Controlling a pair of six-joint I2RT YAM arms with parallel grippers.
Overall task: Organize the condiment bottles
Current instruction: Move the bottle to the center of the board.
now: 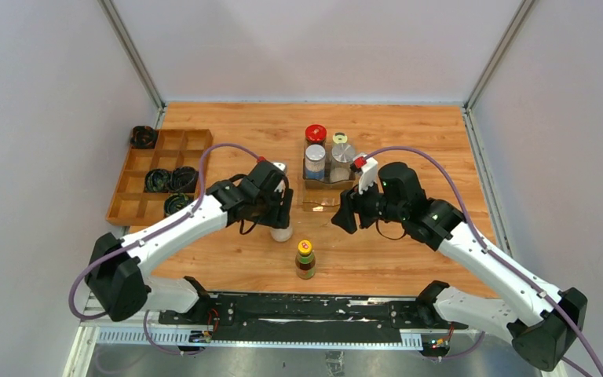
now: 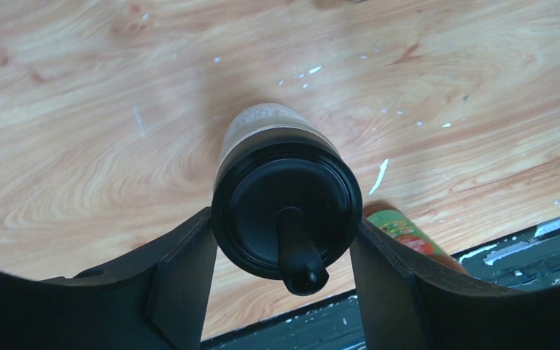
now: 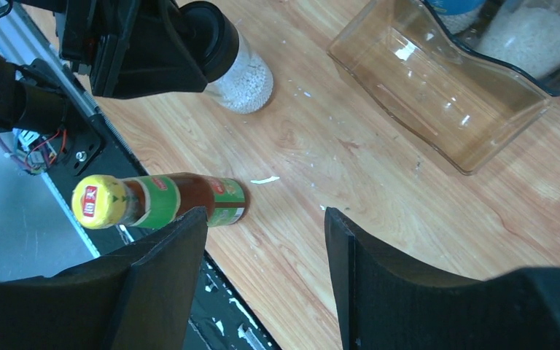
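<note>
My left gripper is shut on the black cap of a jar of white granules. In the left wrist view the cap fills the gap between both fingers. The jar's base hangs over the wood left of centre. A brown sauce bottle with a yellow cap stands upright near the front edge. My right gripper hovers open and empty right of it. In the right wrist view the bottle lies beyond the left finger. The red-lidded jar, blue-labelled jar, silver-lidded jar and yellow-capped shaker stand in a clear bin.
The clear bin's near half holds nothing. A wooden compartment tray at the left holds black coiled bundles. A black rail runs along the table's near edge.
</note>
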